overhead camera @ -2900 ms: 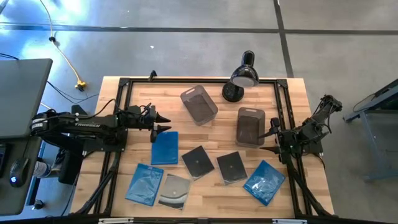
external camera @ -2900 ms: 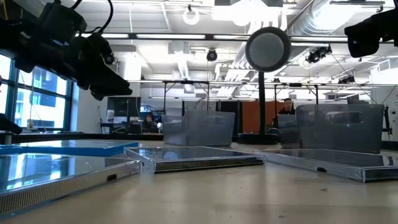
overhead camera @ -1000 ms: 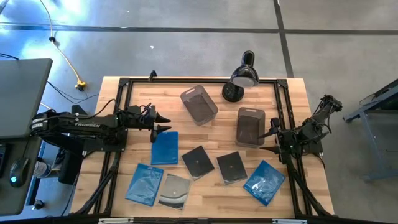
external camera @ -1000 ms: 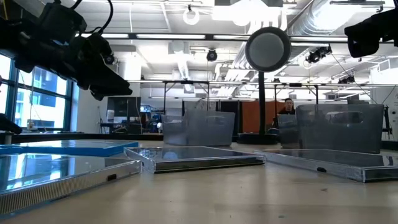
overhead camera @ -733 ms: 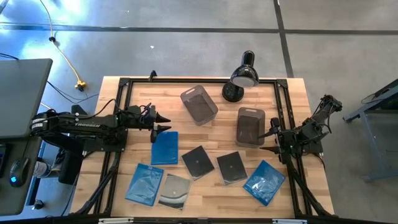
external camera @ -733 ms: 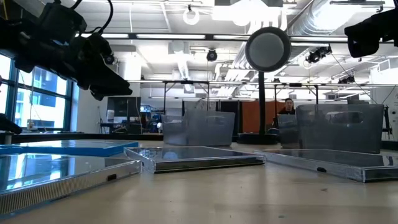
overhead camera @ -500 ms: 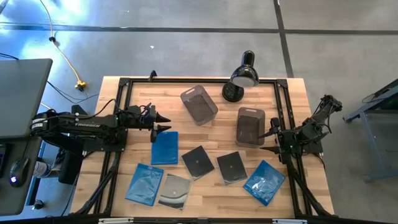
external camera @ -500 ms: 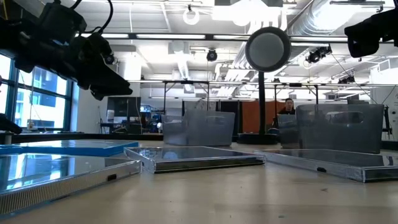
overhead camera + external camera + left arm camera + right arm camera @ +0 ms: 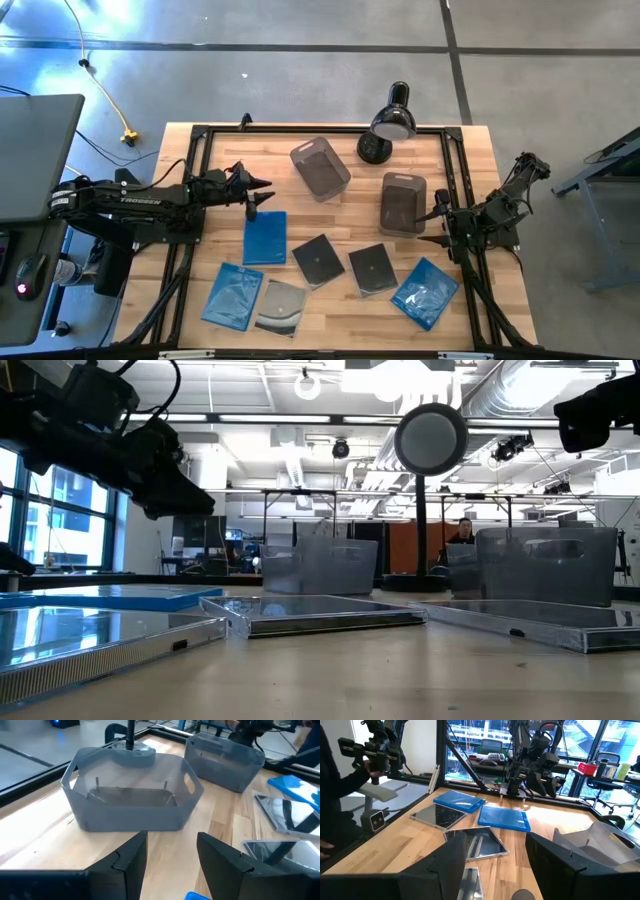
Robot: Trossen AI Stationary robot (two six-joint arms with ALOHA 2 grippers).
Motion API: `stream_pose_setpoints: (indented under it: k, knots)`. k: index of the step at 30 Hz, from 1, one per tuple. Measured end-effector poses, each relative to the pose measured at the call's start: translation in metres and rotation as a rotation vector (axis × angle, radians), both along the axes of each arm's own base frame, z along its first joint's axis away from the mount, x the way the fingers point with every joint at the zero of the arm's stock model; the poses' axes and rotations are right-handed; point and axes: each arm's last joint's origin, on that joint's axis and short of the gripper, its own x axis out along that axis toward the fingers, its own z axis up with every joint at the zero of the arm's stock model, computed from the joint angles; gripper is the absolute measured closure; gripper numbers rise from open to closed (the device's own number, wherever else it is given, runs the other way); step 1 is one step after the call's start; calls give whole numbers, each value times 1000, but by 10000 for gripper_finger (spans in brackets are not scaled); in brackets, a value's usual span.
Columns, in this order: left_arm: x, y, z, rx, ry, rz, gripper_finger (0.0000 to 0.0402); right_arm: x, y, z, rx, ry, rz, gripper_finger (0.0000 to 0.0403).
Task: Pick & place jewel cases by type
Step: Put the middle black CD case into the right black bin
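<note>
Six jewel cases lie flat on the wooden table. Three are blue. Two are dark. A clear one with a silver disc lies at the front. My left gripper is open and empty above the table, just behind the nearest blue case. Its wrist view faces a grey tub past its fingers. My right gripper is open and empty at the right edge, beside the second tub. Its wrist view shows blue cases.
Two smoky grey tubs stand mid-table, with a black dome lamp behind them. A black frame rims the table. In the right wrist view a person stands beyond the table.
My left gripper has turned and shifted slightly, with its tips drawn a little back. The right arm and all the cases are unmoved.
</note>
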Motion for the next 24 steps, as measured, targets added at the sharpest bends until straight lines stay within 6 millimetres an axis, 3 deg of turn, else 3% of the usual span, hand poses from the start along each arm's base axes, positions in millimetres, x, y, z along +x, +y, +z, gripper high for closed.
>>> stream_pose_setpoints:
  k: [9, 12, 18, 24]
  knots:
    - [0, 0, -2, -4, 18, 0, 231, 0, 0, 0, 0, 0, 0, 201]
    - [2, 1, 7, 24, -52, 26, 231, 0, 0, 0, 0, 0, 0, 201]
    - [14, 4, 57, 159, -110, 9, 231, 0, 0, 0, 0, 0, 0, 201]
    - [19, 9, 122, 190, 9, 100, 231, 0, 0, 0, 0, 0, 0, 201]
